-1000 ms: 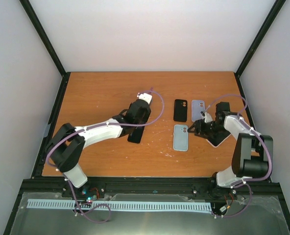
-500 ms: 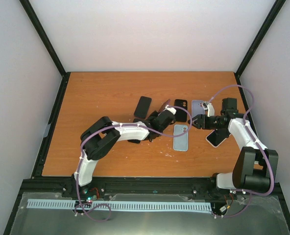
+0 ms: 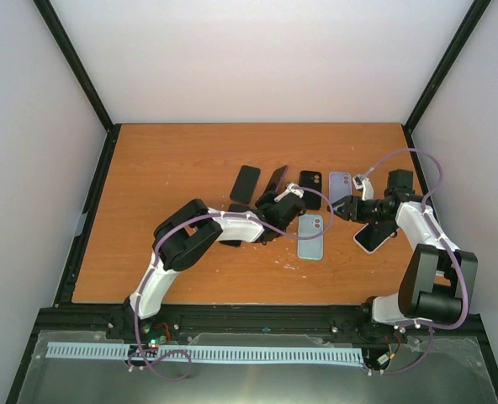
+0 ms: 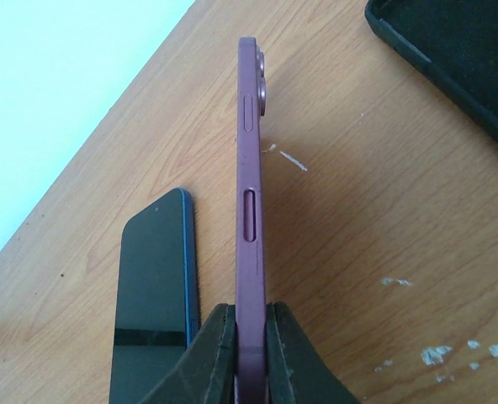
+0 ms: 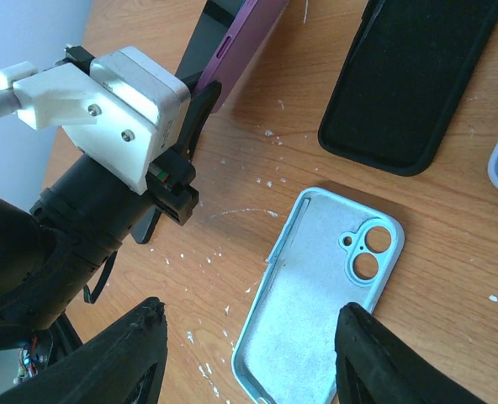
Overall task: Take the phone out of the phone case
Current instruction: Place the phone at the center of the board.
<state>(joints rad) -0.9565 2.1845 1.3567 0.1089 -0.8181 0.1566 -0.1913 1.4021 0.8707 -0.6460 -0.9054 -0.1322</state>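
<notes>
My left gripper (image 3: pixel 274 199) is shut on a bare purple phone (image 4: pixel 249 210) and holds it edge-on, its lower end pinched between the jaws; it also shows in the top view (image 3: pixel 276 179). A bare dark phone with a blue rim (image 4: pixel 152 295) lies flat on the table just left of it (image 3: pixel 245 183). My right gripper (image 5: pixel 253 362) is open and empty above an empty light blue case (image 5: pixel 325 286), which lies at the table's middle (image 3: pixel 310 236).
An empty black case (image 3: pixel 310 189) and a lavender case (image 3: pixel 340 187) lie side by side behind the blue one. A white phone (image 3: pixel 373 237) lies by the right arm. A dark flat item (image 3: pixel 230 240) lies under the left arm.
My left arm swung right from the table's middle-left, leaving the dark phone flat behind it. The purple phone now stands up in its jaws. The right gripper rose from beside the light blue case.
</notes>
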